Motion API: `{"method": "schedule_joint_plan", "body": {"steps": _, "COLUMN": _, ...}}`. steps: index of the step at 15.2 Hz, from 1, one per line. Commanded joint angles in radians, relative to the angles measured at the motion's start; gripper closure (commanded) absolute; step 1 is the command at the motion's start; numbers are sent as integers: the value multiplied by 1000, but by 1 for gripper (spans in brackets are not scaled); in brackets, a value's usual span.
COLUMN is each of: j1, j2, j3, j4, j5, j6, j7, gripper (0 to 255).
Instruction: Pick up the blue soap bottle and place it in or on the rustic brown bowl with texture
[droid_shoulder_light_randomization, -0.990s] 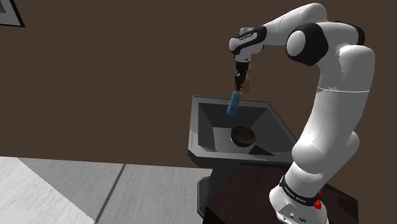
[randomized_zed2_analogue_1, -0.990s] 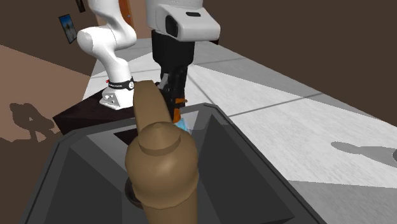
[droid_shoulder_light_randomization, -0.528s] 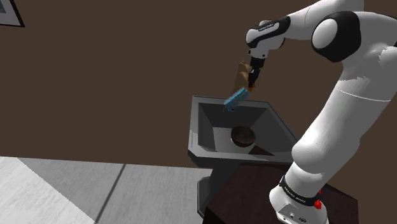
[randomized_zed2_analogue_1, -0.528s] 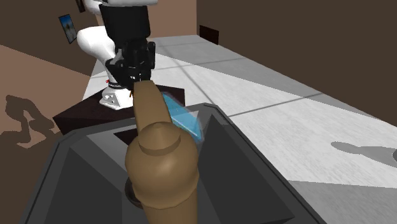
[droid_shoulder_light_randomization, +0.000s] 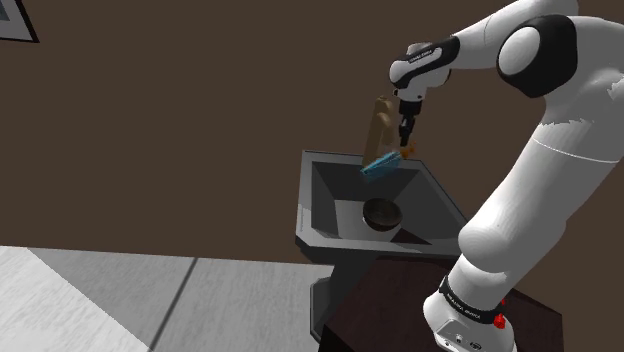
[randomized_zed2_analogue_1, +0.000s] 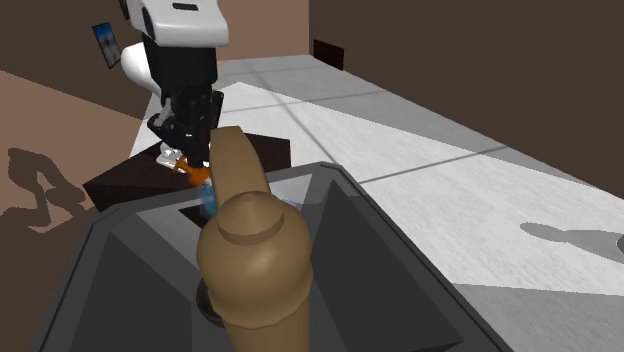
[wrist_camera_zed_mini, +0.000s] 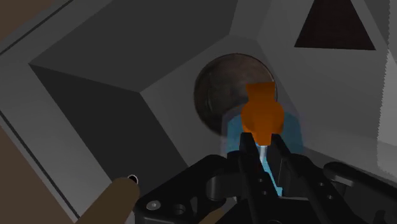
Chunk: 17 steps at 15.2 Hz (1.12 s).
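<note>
The dark grey sink (droid_shoulder_light_randomization: 322, 205) is pictured open from above, its sloping walls narrowed toward the brown bowl (wrist_camera_zed_mini: 219, 89) set at the bottom. The rim by the brown wall (droid_shoulder_light_randomization: 200, 120) is taken up by the brown faucet (droid_shoulder_light_randomization: 380, 120), and the end effector (droid_shoulder_light_randomization: 405, 128) is seen just beside it. The blue soap bottle (droid_shoulder_light_randomization: 380, 165), clasped at its neck, is held tilted above the bowl, with open space left between them.
</note>
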Motion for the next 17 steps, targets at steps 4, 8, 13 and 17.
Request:
{"method": "schedule_joint_plan", "body": {"steps": 4, "j1": -2, "j2": 20, "j3": -1, "j4": -46, "j5": 4, "j6": 67, "j7": 1, "gripper": 255}}
{"method": "schedule_joint_plan", "body": {"steps": 8, "j1": -3, "j2": 41, "j3": -2, "j4": -78, "j5": 10, "j6": 119, "j7": 0, "gripper": 255}}
{"method": "schedule_joint_plan", "body": {"steps": 13, "j1": -6, "j2": 73, "j3": -2, "j4": -112, "j5": 20, "j6": 183, "j7": -3, "gripper": 255}}
{"method": "schedule_joint_plan", "body": {"steps": 17, "j1": -8, "j2": 101, "j3": -2, "j4": -136, "j5": 30, "j6": 234, "j7": -7, "gripper": 255}}
